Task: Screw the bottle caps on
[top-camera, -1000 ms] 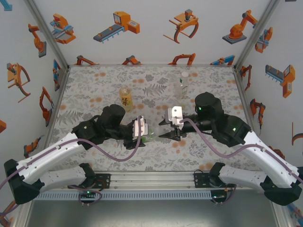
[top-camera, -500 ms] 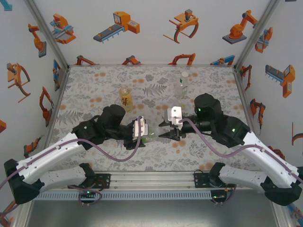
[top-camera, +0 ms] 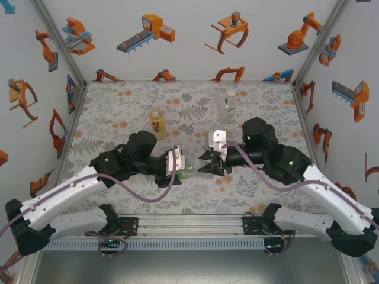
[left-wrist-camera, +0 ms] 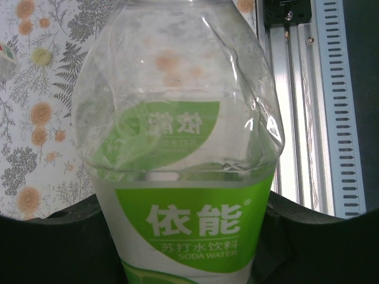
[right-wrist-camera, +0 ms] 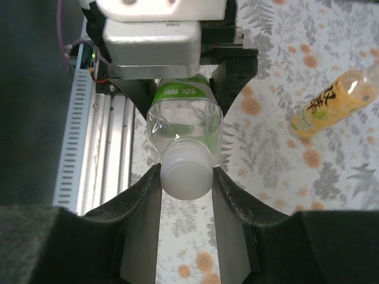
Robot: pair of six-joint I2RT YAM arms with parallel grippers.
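Green-labelled bottle (right-wrist-camera: 183, 112) held level in the air above the table (top-camera: 118, 112)
Its white cap (right-wrist-camera: 186, 173) sits on the neck, pinched by the right fingers (right-wrist-camera: 142, 198); the left fingers (left-wrist-camera: 53, 239) clamp the bottle's body; amber bottle (top-camera: 156, 122) stands behind.

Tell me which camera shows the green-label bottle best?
The left wrist view: the bottle is close up in the left gripper, its label readable. The right wrist view shows it cap first, between the fingers of the right gripper. The top view gives a green sliver.
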